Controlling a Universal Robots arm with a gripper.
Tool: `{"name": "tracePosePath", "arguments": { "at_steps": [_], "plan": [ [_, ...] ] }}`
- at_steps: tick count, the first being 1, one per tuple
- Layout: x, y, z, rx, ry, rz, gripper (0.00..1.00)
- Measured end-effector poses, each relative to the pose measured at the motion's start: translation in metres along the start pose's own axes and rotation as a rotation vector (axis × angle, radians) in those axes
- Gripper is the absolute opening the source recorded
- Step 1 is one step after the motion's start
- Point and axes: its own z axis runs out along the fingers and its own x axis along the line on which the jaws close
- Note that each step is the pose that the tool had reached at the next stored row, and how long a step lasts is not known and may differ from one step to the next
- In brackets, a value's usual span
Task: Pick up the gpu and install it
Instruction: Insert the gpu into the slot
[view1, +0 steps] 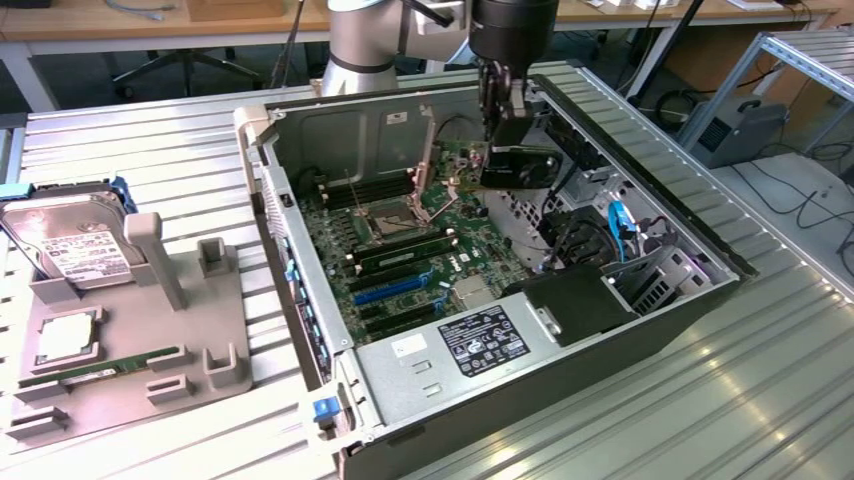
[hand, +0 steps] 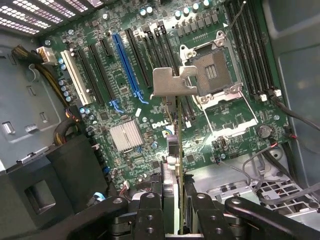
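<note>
Jaws are closed on the gpu (view1: 519, 168); the gripper (view1: 510, 140) holds it inside the open case (view1: 334, 125), above the board (view1: 461, 265) and apart from it. In the wrist view the gpu (hand: 173, 150) runs edge-on out from the gripper (hand: 175, 200), with the pale bracket (hand: 172, 82) at its far end, just beside the socket (hand: 212, 72). The blue slot (hand: 127, 65) lies off to one side, at a slant to the card edge, so the card reads as neither over the slot nor parallel to it. To do this step well, you square the card's long edge with the slot line before you lose any height, and use the wrist view as the alignment check. You keep the card upright; a tilt would likely bring one corner down first. You watch the raised socket frame (view1: 424, 160) close by the card, and the blue cable (view1: 617, 225) on the exterior view's right. You move slowly, since the grip is on the card's top edge only and could twist. The bracket needs to end up at the case's rear wall, so you check that end too.
</note>
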Motion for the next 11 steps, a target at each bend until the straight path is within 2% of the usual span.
{"name": "tracePosePath", "arguments": {
  "at_steps": [11],
  "plan": [
    [0.0,0.0,0.0002,0.0057,-0.0099,-0.065,0.27]
  ]
}}
